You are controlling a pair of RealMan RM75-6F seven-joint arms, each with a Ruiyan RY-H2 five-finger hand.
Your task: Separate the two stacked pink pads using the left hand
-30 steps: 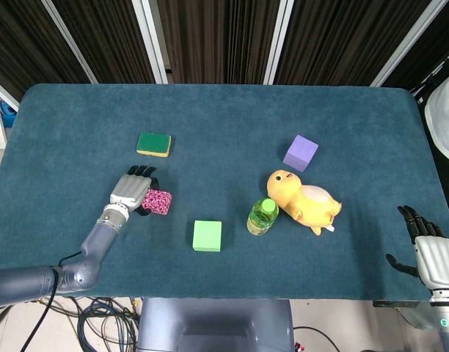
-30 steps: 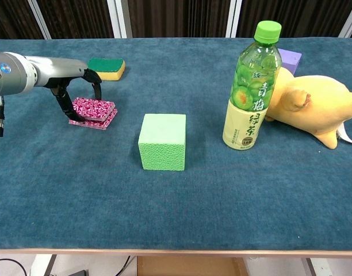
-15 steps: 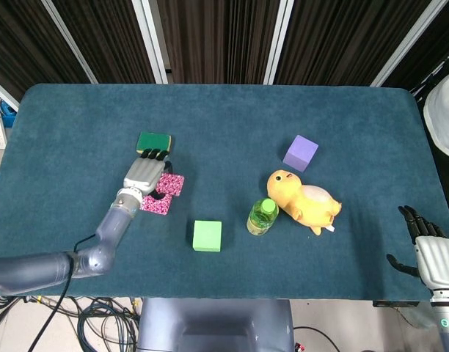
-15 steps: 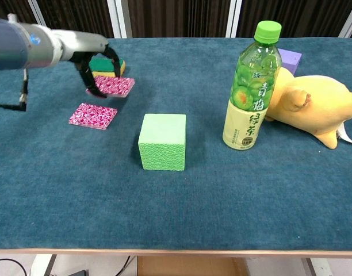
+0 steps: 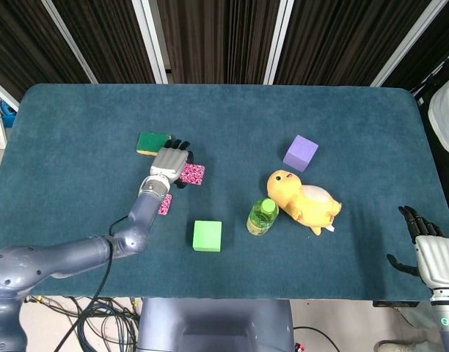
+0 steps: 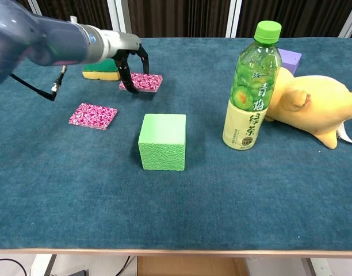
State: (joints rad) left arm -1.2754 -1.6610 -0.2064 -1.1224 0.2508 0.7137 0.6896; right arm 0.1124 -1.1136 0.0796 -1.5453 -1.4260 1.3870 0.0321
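Observation:
My left hand [image 5: 171,163] [image 6: 130,64] grips one pink patterned pad [image 5: 193,174] [image 6: 145,81] just right of the green-and-yellow sponge. That pad sits low over the cloth; I cannot tell whether it touches. The other pink pad [image 6: 94,115] lies flat on the table to the left, mostly hidden under my left forearm in the head view, with only its edge [image 5: 165,204] showing. My right hand [image 5: 430,253] hangs at the table's near right corner, fingers spread, holding nothing.
A green-and-yellow sponge [image 5: 152,141] [image 6: 100,69] lies just behind my left hand. A green cube [image 5: 207,235] [image 6: 163,141], a green tea bottle [image 5: 262,215] [image 6: 253,86], a yellow plush duck [image 5: 305,202] [image 6: 314,109] and a purple cube [image 5: 301,152] stand to the right.
My left hand lifted the top pink pad off the stack and carried it right and toward the back. The lower pad stayed where it was. The right hand has not moved.

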